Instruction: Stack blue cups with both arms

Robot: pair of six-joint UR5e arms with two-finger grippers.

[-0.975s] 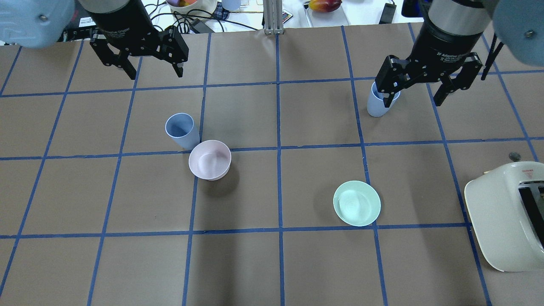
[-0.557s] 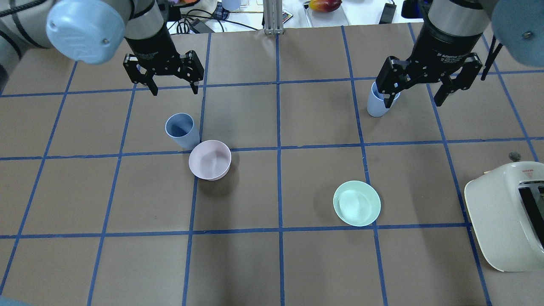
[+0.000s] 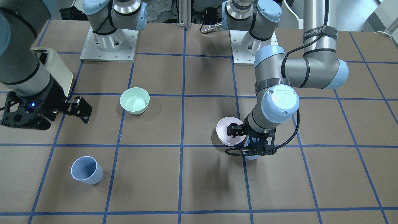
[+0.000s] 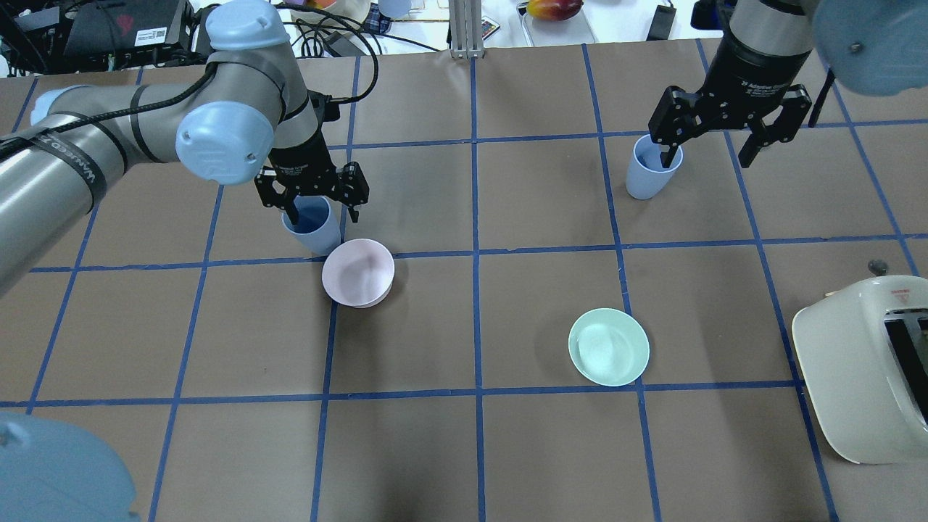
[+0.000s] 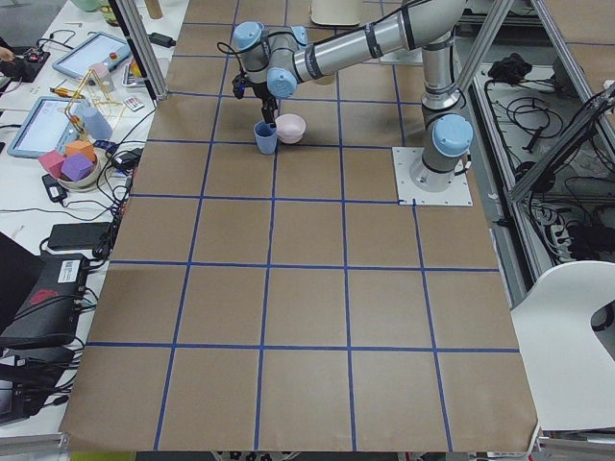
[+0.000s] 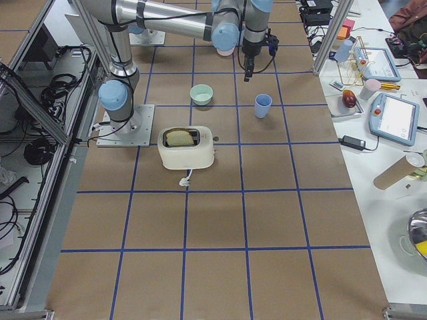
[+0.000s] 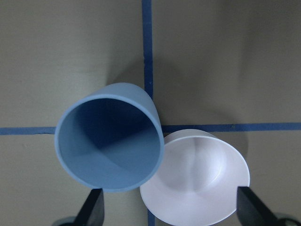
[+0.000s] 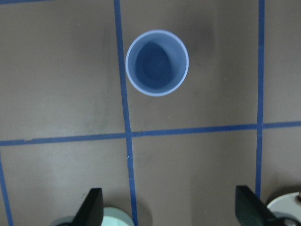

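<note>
Blue cup [image 4: 312, 225] sits beneath wide-open, empty left end effector [image 4: 324, 216]; right end effector [image 4: 707, 161] gapes empty too.

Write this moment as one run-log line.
phase: approach | left gripper: open, over left blue cup beside pink bowl | right gripper: open, raised near right blue cup | stack: not yet done

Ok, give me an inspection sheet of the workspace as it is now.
Surface: brown table, blue tape grid.
Job's things: left cup upright, close beside pink bowl; right cup upright, alone; not stacked.
Clutter: pink bowl, mint bowl, toaster.
Grippers: left gripper open, low over left cup; right gripper open, raised beside right cup.
Cables: black cable looped along left arm.
Surroundings: bench with tablet, past table's end.
</note>
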